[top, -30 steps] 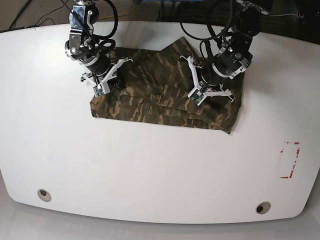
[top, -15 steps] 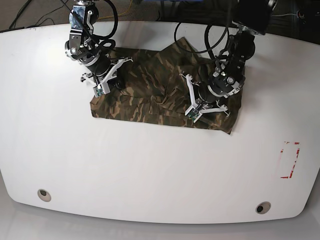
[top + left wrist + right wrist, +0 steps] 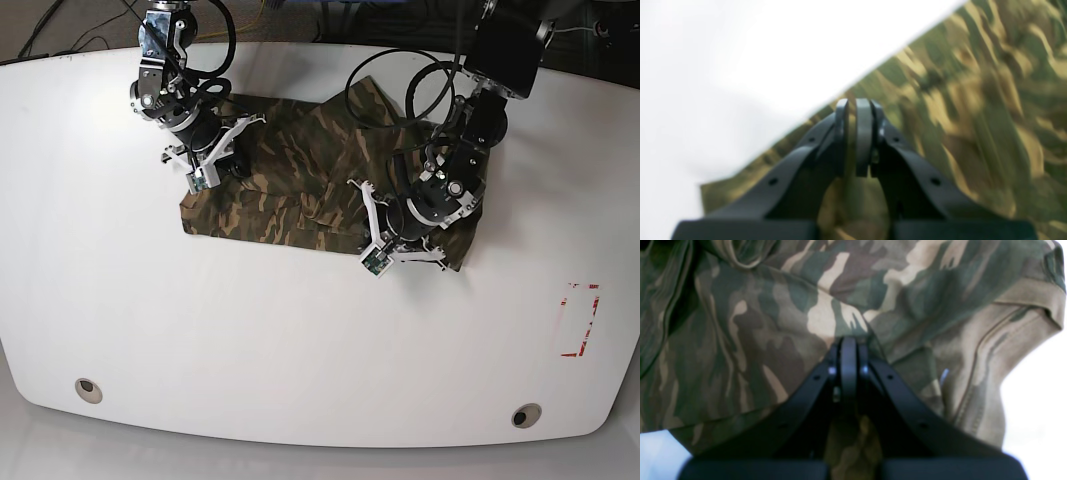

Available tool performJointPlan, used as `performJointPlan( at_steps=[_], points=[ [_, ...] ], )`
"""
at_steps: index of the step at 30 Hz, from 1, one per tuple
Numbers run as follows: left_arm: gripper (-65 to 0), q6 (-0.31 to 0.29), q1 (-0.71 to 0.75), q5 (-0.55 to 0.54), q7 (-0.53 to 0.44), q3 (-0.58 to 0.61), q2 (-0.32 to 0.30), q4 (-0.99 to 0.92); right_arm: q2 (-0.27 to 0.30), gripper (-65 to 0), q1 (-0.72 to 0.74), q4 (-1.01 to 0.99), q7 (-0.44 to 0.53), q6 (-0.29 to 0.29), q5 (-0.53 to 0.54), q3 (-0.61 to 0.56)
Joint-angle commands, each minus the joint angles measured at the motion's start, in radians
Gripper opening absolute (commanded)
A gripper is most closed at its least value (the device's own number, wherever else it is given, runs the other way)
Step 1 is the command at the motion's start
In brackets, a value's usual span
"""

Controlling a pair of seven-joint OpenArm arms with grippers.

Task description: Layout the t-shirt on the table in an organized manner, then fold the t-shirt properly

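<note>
The camouflage t-shirt point(image 3: 290, 190) lies crumpled at the back middle of the white table point(image 3: 300, 340). My right gripper point(image 3: 213, 160) is at the shirt's left end. In the right wrist view its jaws point(image 3: 848, 343) are shut and empty above the cloth point(image 3: 773, 323). My left gripper point(image 3: 405, 230) is low over the shirt's front right part. In the blurred left wrist view its jaws point(image 3: 857, 110) are closed with nothing between the pads, close to the shirt's edge and the bare table point(image 3: 740, 50).
Two grommet holes point(image 3: 88, 388) point(image 3: 525, 414) sit near the front edge. A red-marked rectangle point(image 3: 582, 320) is at the right. Cables and dark gear lie behind the table's back edge. White tabletop point(image 3: 1040, 390) shows beside the shirt's sleeve.
My left gripper has moved forward and slightly left across the shirt, from its back right part to near its front edge. The right arm has stayed still.
</note>
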Motion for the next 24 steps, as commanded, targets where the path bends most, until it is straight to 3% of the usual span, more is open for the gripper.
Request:
performJointPlan(
  at_steps=[1,10,17,24],
  points=[
    [-62.3,0.002,-0.029,-0.006,-0.024,-0.001,0.001,0.019,0.005,-65.0,-0.016,-0.008,-0.084,-0.002,-0.056,0.0],
    [-62.3,0.002,0.026,-0.003,-0.015,-0.031,-0.013,0.194,0.005,-65.0,-0.015,-0.006,-0.084,-0.002,-0.056,0.0],
    [-62.3,0.002,0.177,-0.007,0.012,-0.205,-0.039,0.332,0.005,-65.0,-0.007,-0.008,-0.084,-0.004,-0.056,0.0],
    [-62.3,0.001,0.264,-0.007,0.01,-0.376,-0.039,0.342,0.005,-65.0,-0.009,-0.008,-0.084,-0.002,-0.054,0.0]
  ],
)
